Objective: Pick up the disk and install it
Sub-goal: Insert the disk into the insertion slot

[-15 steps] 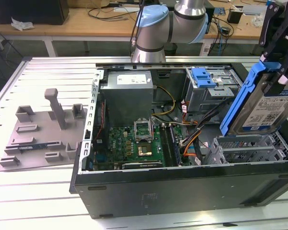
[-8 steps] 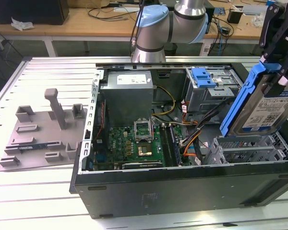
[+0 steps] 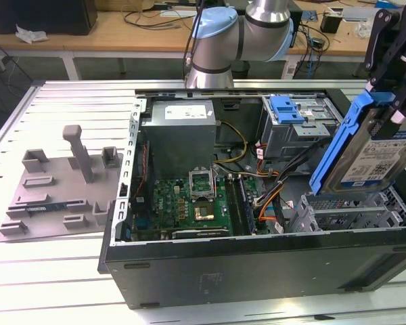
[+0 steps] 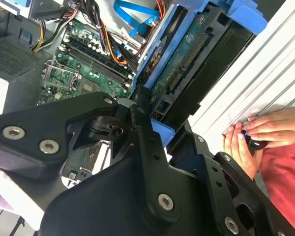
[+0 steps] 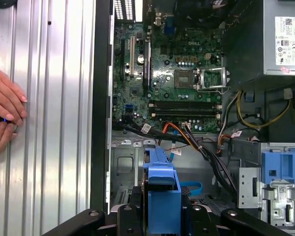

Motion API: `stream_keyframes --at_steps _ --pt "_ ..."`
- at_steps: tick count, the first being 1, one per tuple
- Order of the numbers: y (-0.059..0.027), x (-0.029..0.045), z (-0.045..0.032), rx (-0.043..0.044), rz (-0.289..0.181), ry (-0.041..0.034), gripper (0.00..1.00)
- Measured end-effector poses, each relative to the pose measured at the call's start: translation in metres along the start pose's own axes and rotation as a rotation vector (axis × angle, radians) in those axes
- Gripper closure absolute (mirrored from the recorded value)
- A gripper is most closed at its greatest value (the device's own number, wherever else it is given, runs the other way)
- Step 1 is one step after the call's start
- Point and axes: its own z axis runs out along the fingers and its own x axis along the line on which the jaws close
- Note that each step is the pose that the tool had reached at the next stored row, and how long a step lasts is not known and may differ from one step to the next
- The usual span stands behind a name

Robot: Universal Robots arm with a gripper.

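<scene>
Disk aloft over the open case

The gripper [image 3: 394, 101] is clamping the disk [image 3: 371, 152], holding it tilted above the metal bay [image 3: 345, 213] by the computer case's [image 3: 257, 271] front wall, cables [image 3: 274, 193] lying alongside; a person's hands [image 5: 4, 115] are resting on the table [image 5: 54, 157].

The black gripper [image 4: 160, 125] squeezes the disk [image 4: 187, 54] by its blue frame, near the green board [image 4: 88, 69]. A person's hands [image 4: 255, 137] rest well apart from that board.
</scene>
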Motion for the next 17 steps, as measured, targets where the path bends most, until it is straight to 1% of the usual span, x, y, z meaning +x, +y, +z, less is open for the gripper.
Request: stream_keyframes --at_steps 4,17 --pt "-0.0001 0.0004 0.0014 0.0 0.0 0.0001 0.63" --pt "-0.0003 0.0054 0.0068 0.0 -0.002 0.0003 0.63"
